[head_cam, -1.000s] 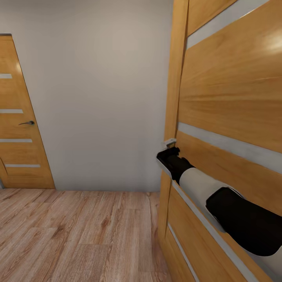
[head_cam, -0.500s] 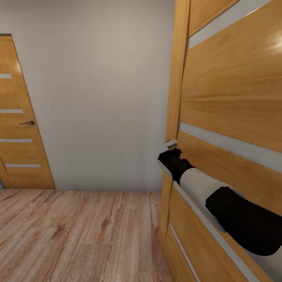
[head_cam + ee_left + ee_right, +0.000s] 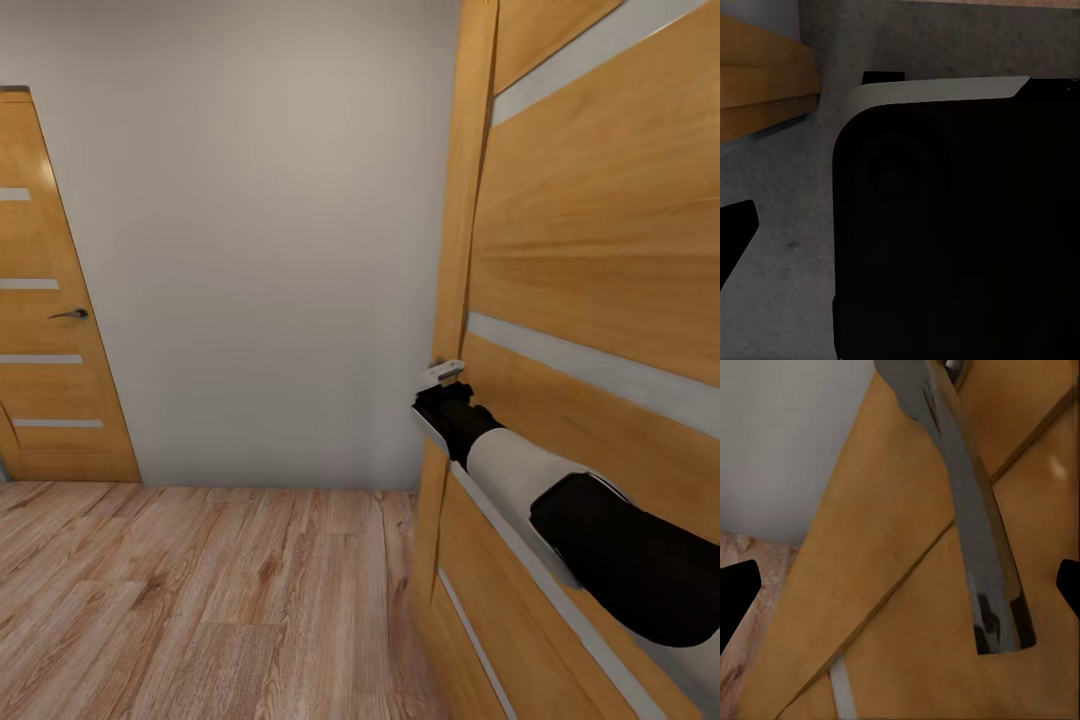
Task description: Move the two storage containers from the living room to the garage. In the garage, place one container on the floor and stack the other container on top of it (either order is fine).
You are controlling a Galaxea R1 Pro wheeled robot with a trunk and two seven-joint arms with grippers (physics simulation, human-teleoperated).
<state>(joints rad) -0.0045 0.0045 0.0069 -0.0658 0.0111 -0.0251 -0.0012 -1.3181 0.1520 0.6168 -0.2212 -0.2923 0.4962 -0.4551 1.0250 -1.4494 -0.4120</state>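
The storage containers are out of view. I face a wooden door point(image 3: 590, 260) at the right, seen edge-on and very close. My right arm point(image 3: 560, 500) reaches along it to its edge near the latch point(image 3: 441, 373). In the right wrist view my right gripper point(image 3: 900, 589) is open, with the door's grey lever handle point(image 3: 967, 517) lying between the fingertips point(image 3: 735, 600) and touching neither. My left gripper's one visible fingertip point(image 3: 735, 232) sits far out at the frame's side beside the robot's black body point(image 3: 952, 225).
A second wooden door point(image 3: 50, 300) with a dark handle point(image 3: 70, 314) stands shut at the left. A plain grey wall point(image 3: 260, 240) lies ahead, with light wood plank floor point(image 3: 200, 600) in front of it.
The near door's edge has shifted slightly to the right, and my right arm has moved with it. The wall and the left door stay put.
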